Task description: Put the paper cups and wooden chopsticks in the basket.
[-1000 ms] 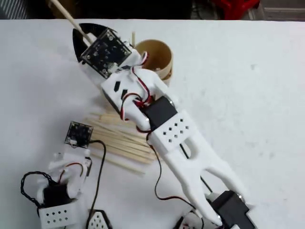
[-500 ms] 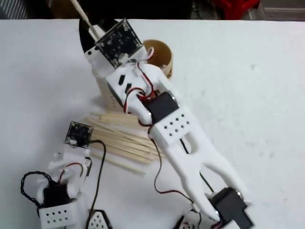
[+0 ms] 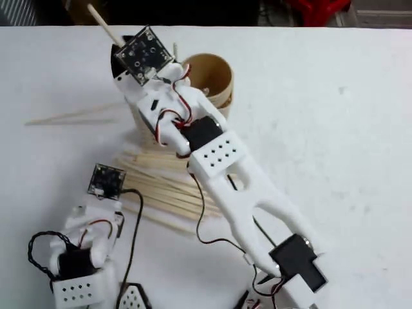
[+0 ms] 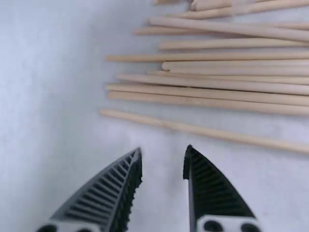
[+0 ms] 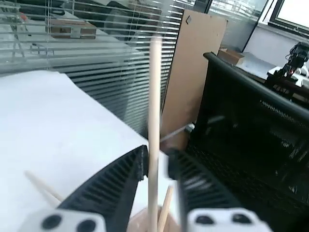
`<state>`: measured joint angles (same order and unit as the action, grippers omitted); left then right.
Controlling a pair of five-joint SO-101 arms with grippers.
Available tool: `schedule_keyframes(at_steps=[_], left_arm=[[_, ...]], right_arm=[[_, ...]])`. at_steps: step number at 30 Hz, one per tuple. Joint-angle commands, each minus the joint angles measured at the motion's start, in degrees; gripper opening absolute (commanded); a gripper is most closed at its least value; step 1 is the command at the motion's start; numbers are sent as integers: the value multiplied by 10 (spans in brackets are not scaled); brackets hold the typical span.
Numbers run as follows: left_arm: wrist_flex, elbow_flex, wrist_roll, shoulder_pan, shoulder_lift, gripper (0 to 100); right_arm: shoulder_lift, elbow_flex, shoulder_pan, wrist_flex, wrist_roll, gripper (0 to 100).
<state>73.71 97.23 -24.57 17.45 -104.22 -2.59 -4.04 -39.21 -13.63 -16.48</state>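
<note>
white table (image 3: 335, 129) bears a chopstick pile (image 3: 161, 190), one stray chopstick (image 3: 64, 116), a paper cup (image 3: 215, 74).

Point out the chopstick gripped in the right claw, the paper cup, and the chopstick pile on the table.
gripped chopstick (image 5: 154, 96): right wrist view, middle of its shaft.
paper cup (image 3: 215, 77): high view, its inner wall.
chopstick pile (image 4: 231, 83): left wrist view, a stick in mid-pile.

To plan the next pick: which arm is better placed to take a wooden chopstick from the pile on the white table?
Left. The left hand is open and hangs just beside the pile of thin pale wooden chopsticks; the right hand is shut on one wooden chopstick, away from the pile.
</note>
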Motion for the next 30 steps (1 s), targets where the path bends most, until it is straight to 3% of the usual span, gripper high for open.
schedule_keyframes(at_steps=[1, 7, 13, 19, 23, 30], left_arm=[[4, -2, -3, 6, -6, 151], [4, -2, -3, 6, -6, 151], [4, -2, -3, 6, -6, 151], [4, -2, -3, 6, -6, 151], [4, -2, -3, 6, -6, 151], [4, -2, -3, 6, -6, 151]], right_arm=[[-6, 18, 5, -28, 4, 153], [-23, 16, 5, -110, 0, 122], [-107, 15, 1, -322, 0, 76], [-198, 16, -5, -501, -2, 112], [-213, 13, -28, -603, -59, 119], [-233, -163, -22, -618, -66, 116]])
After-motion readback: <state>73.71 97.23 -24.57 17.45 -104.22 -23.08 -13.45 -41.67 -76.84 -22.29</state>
